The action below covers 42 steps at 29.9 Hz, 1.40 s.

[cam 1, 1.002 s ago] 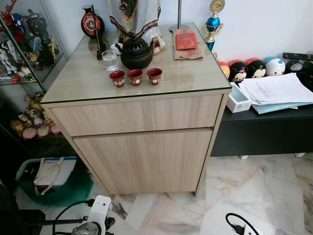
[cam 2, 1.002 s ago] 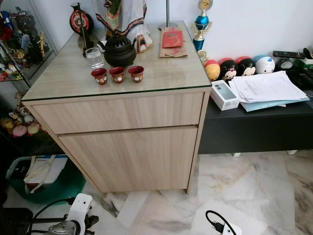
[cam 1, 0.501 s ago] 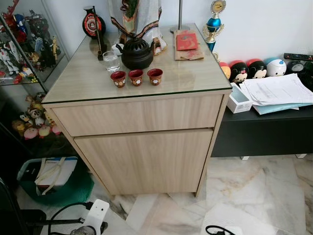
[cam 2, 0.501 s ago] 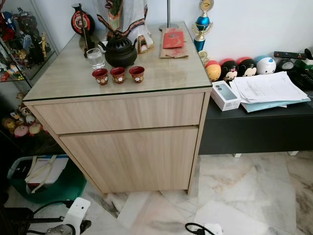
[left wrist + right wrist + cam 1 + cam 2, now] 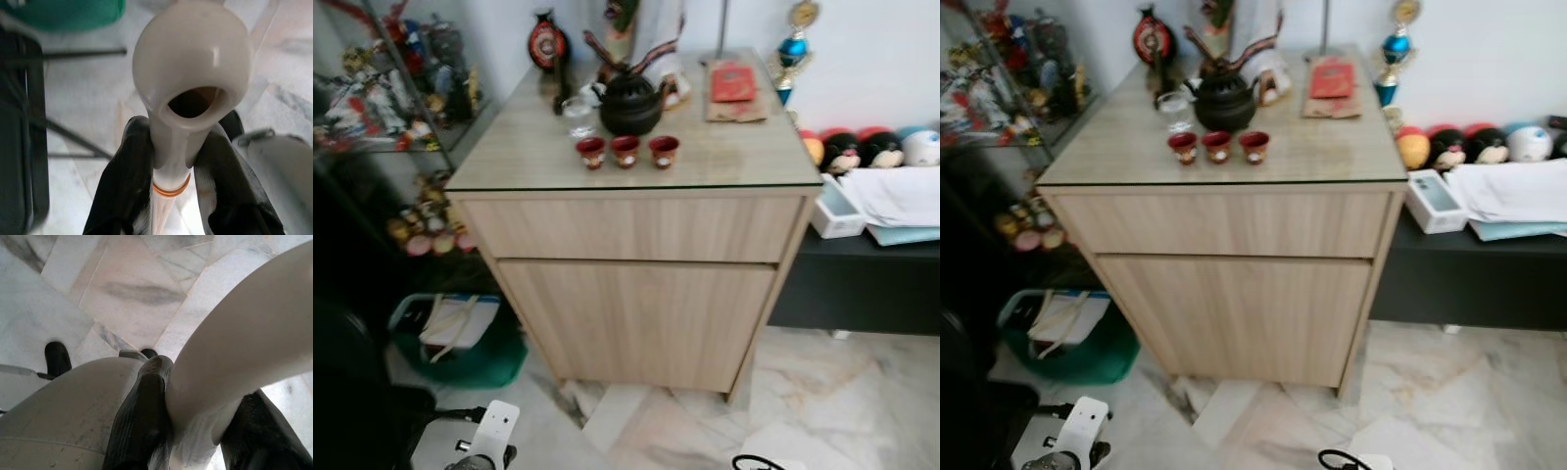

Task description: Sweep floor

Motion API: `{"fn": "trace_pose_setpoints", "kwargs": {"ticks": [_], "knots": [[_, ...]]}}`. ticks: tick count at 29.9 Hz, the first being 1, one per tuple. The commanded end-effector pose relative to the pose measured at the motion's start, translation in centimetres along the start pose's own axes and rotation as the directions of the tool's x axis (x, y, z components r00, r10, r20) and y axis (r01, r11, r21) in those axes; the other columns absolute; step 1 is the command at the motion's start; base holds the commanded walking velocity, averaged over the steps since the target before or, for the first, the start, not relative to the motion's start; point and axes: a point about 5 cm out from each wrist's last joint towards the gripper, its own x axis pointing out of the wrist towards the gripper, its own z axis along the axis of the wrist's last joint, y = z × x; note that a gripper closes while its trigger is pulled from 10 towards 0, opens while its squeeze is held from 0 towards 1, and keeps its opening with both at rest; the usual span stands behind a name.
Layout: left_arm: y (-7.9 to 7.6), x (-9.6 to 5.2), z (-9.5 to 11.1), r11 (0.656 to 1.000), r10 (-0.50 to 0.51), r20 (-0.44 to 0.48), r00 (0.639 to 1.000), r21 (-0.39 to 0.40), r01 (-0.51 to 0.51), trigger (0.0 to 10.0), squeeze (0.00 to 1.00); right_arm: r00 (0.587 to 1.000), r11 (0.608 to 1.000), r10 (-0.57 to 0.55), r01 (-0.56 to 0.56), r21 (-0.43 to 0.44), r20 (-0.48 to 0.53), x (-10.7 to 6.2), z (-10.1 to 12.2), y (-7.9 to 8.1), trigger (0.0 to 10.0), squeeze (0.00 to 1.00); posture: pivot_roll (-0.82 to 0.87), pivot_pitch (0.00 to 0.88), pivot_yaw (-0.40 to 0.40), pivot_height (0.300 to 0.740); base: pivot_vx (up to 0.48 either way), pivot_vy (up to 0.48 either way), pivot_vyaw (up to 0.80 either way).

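Marble floor (image 5: 822, 392) spreads out below me, pale with grey veins, in front of a light wood cabinet (image 5: 636, 294). On its glass top I see a black pot (image 5: 631, 103) with three small red cups (image 5: 626, 151) in a row just before it, a clear glass (image 5: 576, 113) beside the pot, and a red booklet (image 5: 732, 82) further back. To the robot's left a green bin (image 5: 460, 343) sits on the floor under a shelf of figurines (image 5: 401, 83). To the right a low black bench (image 5: 862, 284) carries papers (image 5: 901, 196) and a row of round toys (image 5: 876, 147).

My left gripper (image 5: 172, 161) is clamped around a white handle (image 5: 193, 73) with a hollow rounded end and an orange ring lower down; one black finger (image 5: 124, 186) presses each side of its neck, above the floor. My right gripper (image 5: 195, 411) is closed on a thick white tube (image 5: 244, 342); its fingers (image 5: 144, 406) squeeze both sides. What tool these white parts belong to I cannot tell.
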Motion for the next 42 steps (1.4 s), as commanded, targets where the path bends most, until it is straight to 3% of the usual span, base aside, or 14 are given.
{"fn": "trace_pose_setpoints", "kwargs": {"ticks": [1, 15, 33, 42], "knots": [[0.1, -0.1, -1.1, 0.999, -0.004, -0.053, 0.999, -0.048, 0.001, 10.0, 0.0, 0.999, 1.0, 0.018, -0.018, -0.002, -0.035, -0.1, -1.0, 0.3, 10.0, 0.0, -0.2, 0.0, 0.079, 0.74, 0.0, 0.0, 0.8], [-0.2, 0.0, -0.6, 0.993, 0.0, -0.04, 0.999, -0.118, -0.005, 10.0, 0.0, 0.997, 0.999, 0.036, -0.036, 0.001, -0.063, -0.7, -2.8, -0.7, 10.0, 0.0, -0.2, 0.0, 0.064, 0.74, 0.0, 0.0, 0.8], [-0.8, 0.0, -0.9, 0.99, -0.011, -0.049, 0.999, -0.143, 0.004, 10.0, 0.0, 0.997, 0.997, 0.071, -0.072, -0.023, -0.031, -0.1, -0.8, 0.8, 10.0, 0.0, -0.18, 0.0, 0.049, 0.74, 0.0, 0.0, 0.8], [-0.7, 0.0, -0.7, 0.99, -0.013, -0.029, 0.999, -0.139, 0.009, 10.0, 0.0, 0.997, 0.997, 0.076, -0.076, -0.025, -0.027, -0.1, -0.5, 0.5, 10.0, 0.0, -0.17, 0.0, 0.059, 0.74, 0.0, 0.0, 0.8]]}}
